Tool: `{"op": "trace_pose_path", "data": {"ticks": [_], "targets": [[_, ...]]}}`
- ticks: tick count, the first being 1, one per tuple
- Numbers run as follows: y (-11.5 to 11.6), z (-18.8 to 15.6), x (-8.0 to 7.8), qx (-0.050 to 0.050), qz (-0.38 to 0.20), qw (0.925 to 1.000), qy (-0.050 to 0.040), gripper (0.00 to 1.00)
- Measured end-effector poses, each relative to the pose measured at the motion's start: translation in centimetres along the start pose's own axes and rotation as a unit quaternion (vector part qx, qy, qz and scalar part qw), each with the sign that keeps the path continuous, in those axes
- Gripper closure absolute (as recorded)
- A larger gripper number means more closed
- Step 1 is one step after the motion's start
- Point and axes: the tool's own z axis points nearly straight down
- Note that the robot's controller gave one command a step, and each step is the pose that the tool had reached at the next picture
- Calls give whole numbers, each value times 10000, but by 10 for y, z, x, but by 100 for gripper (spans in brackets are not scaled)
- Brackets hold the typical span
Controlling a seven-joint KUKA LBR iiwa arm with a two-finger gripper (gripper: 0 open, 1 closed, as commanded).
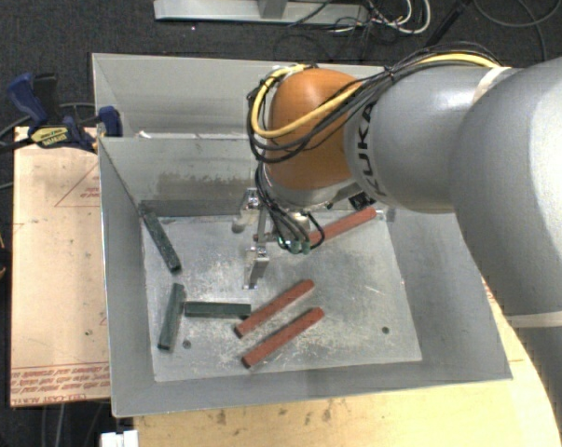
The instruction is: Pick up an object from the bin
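Observation:
My gripper hangs over the middle of the bin floor, below the arm's orange cover. Nothing shows in its grasp. Just below and right of it lies a red-brown bar, slanting up to the right. A second red-brown bar lies parallel to it, a little nearer the front. A short dark green bar lies flat below and left of the gripper, its right end near the first red-brown bar. A third red-brown bar pokes out to the gripper's right, partly hidden by the arm.
Two more dark green bars lie at the left: a slanted one near the back left corner and an almost upright one by the front left. The arm covers the bin's back right part.

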Motion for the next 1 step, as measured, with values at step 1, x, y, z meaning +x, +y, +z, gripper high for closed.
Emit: {"op": "trace_pose_path", "data": {"ticks": [1], "targets": [[0,-4,-2,-3,11,10000,-36,0]]}}
